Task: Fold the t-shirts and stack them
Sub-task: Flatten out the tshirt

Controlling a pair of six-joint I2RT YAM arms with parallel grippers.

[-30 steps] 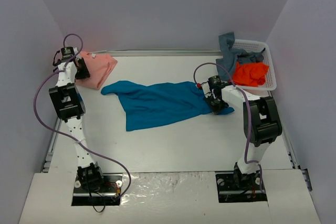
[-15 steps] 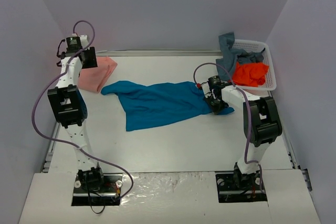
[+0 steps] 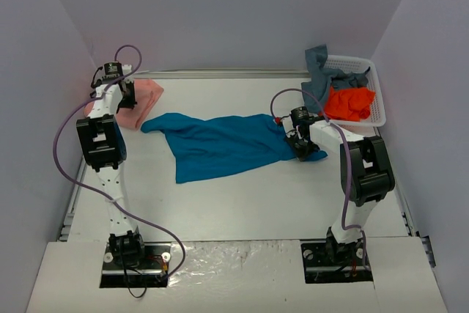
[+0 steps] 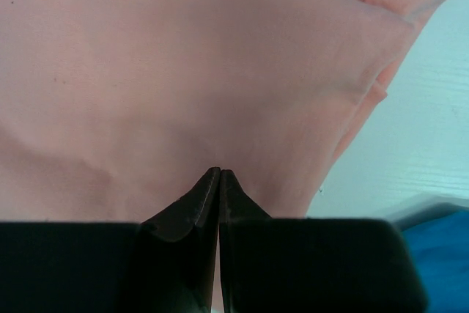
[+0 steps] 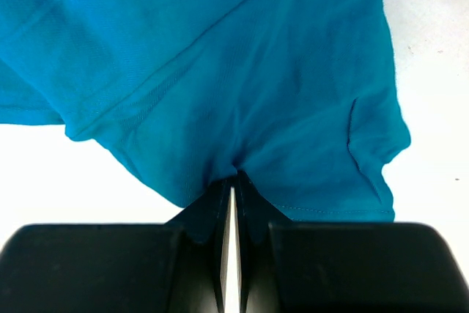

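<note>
Nearest us, the table point(image 3: 249, 207) lies bare between the arm bases and the teal-blue t-shirt point(image 3: 220, 144), and we judge this the best open room for folding. That shirt sprawls across the middle, rumpled and unfolded, with its left tip just beside the salmon-pink t-shirt point(image 3: 146, 97) but apart from it.

At the teal shirt's right end the right gripper point(image 3: 300, 144) is down on the cloth. Its wrist view shows the jaws pressed together with the hem puckered between the tips, so it is pinching the teal-blue t-shirt point(image 5: 242, 93).

Farther off, at the far left, the pink shirt lies in flat layers and looks folded. The left gripper point(image 3: 126, 100) sits over it with its jaws closed tip to tip point(image 4: 220, 175). No pink cloth is caught there.

At the far right, the basket point(image 3: 379, 100) holds the orange t-shirt point(image 3: 350, 102), and the grey-blue t-shirt point(image 3: 321, 71) hangs over its left rim.

We judge one shirt done, one in hand and two untouched. The left wall crowds the left arm, and the basket hems in the right.
</note>
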